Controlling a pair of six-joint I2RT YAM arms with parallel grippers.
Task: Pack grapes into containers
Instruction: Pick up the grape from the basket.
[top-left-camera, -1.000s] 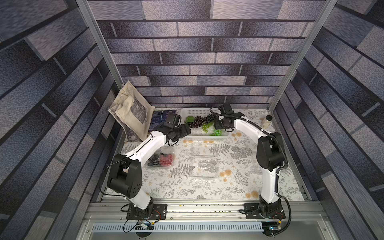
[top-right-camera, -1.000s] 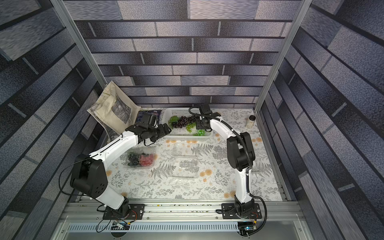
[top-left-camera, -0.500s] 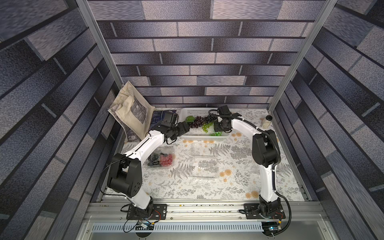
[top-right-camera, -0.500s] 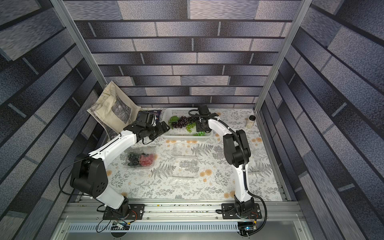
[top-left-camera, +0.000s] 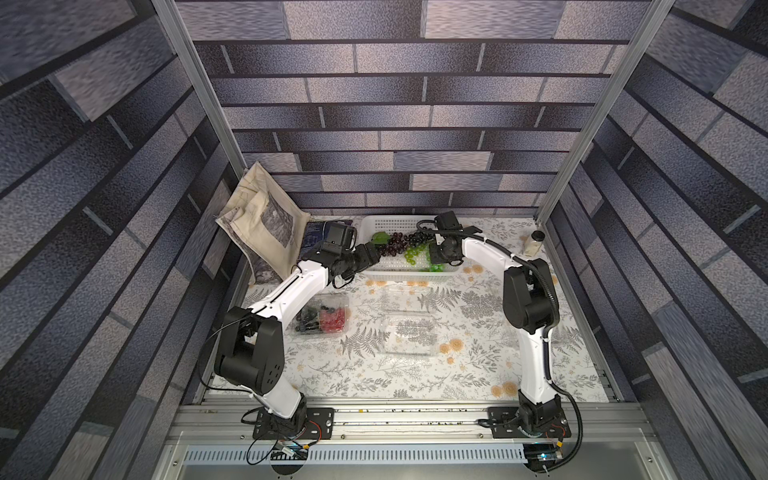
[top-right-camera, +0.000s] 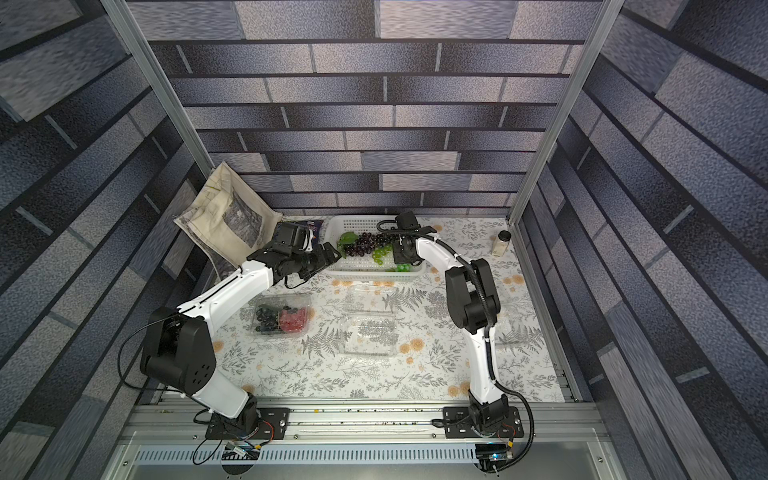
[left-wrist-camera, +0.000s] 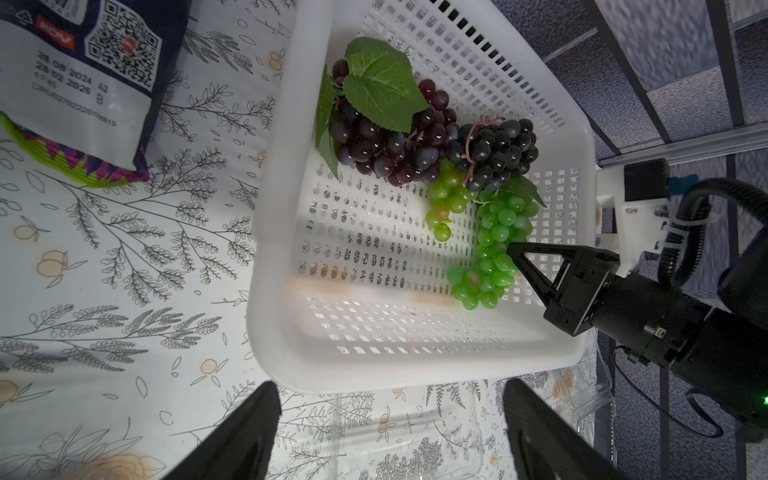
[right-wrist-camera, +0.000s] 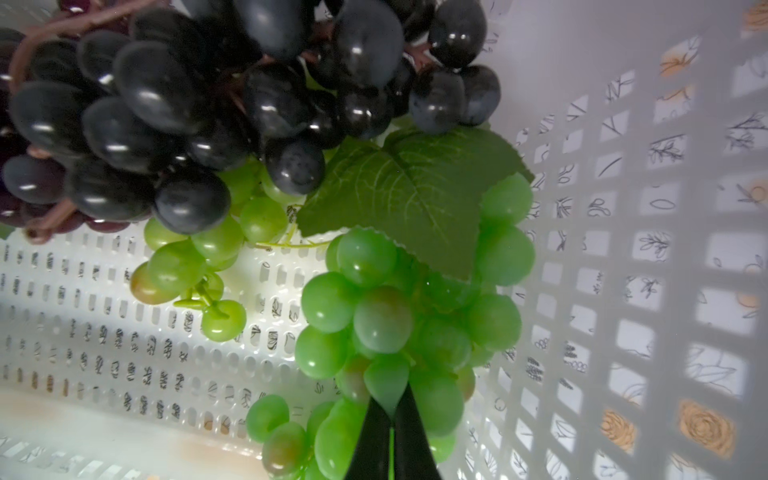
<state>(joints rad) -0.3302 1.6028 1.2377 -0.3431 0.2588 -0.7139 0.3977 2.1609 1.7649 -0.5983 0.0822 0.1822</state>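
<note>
Right tool (right-wrist-camera: 390, 415): closed, pinching one squashed grape of the bright green bunch (right-wrist-camera: 382, 320), at its tips in the basket (left-wrist-camera: 274, 208).
Left tool (left-wrist-camera: 390, 388): open, empty, just outside the basket rim.
Basket: white slotted plastic; beyond the right tool lie a dark bunch (left-wrist-camera: 494, 153), purple bunch (left-wrist-camera: 382, 153) and pale green bunch (left-wrist-camera: 446, 203).
Clear box (top-left-camera: 322, 320): beside the left arm; holds black and red grapes.
Second clear box (top-left-camera: 409, 334): nearer the robot than both tools; looks empty.
Worktop (top-left-camera: 374, 374): floral cloth.

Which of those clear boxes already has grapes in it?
The clear box beside the left arm: black and red grapes inside. The middle box looks empty.
</note>
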